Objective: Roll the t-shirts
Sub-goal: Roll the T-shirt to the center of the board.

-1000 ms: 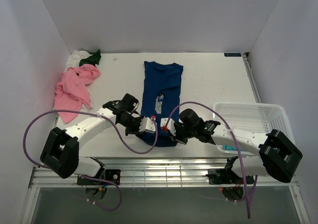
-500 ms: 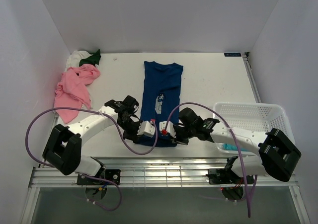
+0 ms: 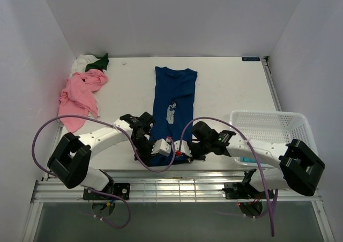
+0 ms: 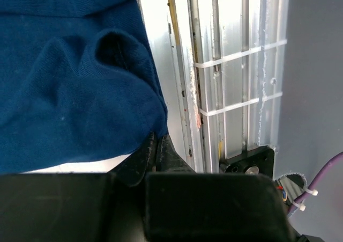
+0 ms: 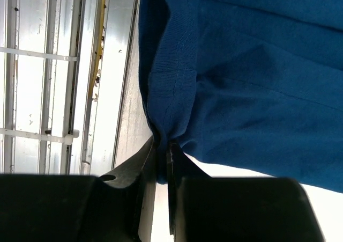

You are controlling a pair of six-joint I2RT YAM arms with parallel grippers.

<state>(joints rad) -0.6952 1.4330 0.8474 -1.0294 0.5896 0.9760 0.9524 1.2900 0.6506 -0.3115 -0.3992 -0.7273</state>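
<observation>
With our left tool [image 4: 157, 143] and right tool [image 5: 162, 148] each clamped on the near hem of the blue t-shirt [image 3: 174, 92] spread along the table [image 3: 230, 86], we judged the first roll forward came next.

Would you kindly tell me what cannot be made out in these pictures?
Top view: near hem of the dark blue cloth t-shirt, under the left gripper and right gripper.
Top view: its pale square print, too small to read.
Top view: teal item in the white plastic mesh basket, mostly behind the right arm.
</observation>
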